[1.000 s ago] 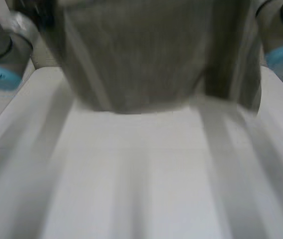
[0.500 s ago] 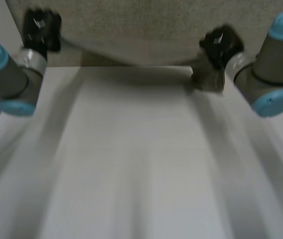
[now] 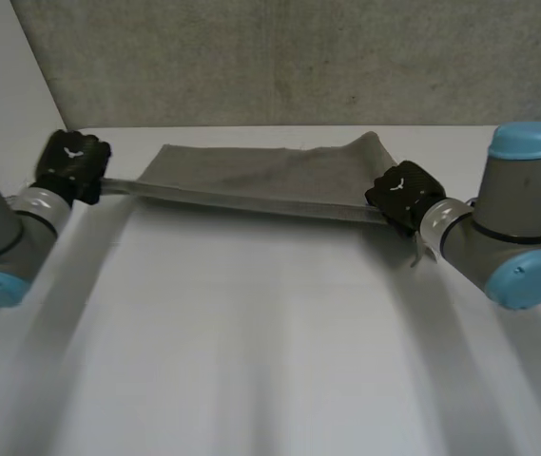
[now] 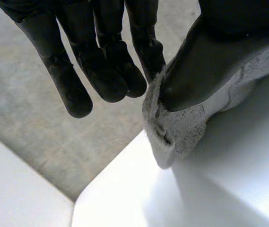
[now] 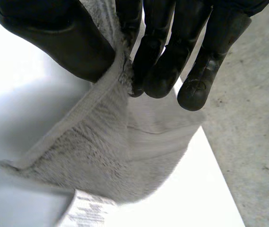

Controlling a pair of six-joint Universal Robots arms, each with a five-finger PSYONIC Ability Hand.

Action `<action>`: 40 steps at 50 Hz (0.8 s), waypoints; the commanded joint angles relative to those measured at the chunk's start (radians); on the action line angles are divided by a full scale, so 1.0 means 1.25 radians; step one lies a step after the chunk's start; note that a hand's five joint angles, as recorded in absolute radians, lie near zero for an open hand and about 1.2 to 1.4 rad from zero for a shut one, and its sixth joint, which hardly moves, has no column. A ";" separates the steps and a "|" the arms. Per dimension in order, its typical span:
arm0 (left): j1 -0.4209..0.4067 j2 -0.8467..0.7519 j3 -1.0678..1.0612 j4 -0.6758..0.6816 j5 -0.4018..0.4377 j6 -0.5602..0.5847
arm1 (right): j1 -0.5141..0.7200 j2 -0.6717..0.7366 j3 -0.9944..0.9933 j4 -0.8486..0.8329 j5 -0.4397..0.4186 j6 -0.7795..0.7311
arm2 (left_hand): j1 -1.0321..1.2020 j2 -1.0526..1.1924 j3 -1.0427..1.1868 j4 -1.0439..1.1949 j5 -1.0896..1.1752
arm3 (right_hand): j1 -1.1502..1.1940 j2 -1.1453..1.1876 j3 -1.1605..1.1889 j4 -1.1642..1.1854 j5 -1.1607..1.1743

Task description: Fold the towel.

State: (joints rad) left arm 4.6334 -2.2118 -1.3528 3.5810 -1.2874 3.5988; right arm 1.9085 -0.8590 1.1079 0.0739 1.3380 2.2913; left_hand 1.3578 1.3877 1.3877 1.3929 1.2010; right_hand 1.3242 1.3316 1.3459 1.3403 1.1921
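The grey towel lies stretched in a narrow band along the table's far edge, held taut between both hands. My left hand pinches its left corner; in the left wrist view the thumb presses the bunched towel corner against the fingers. My right hand is shut on the right corner. There the towel hangs from between thumb and fingers, with a white label at its lower hem.
The white table spreads out in front of the towel. Beyond its far edge lies a grey concrete floor. Both grey arms come in from the sides, the right elbow over the table's right part.
The towel was held up high close to the camera; both hands have carried it forward and down, and it now lies stretched low along the far edge.
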 commanded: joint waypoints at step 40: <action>0.082 0.165 -0.188 -0.023 0.052 -0.163 | -0.016 -0.065 0.256 -0.138 0.092 0.199 | 0.031 0.007 0.007 0.003 0.017 | -0.308 -0.314 -0.325 -0.321 -0.342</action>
State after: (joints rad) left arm 4.7383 -2.0047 -1.5918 3.5537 -1.2233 3.4081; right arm 1.8927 -0.9405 1.4185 -0.1011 1.4576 2.5416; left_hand 1.3577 1.3877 1.3877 1.3929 1.2010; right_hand 0.9615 0.9831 0.9723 0.9731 0.7903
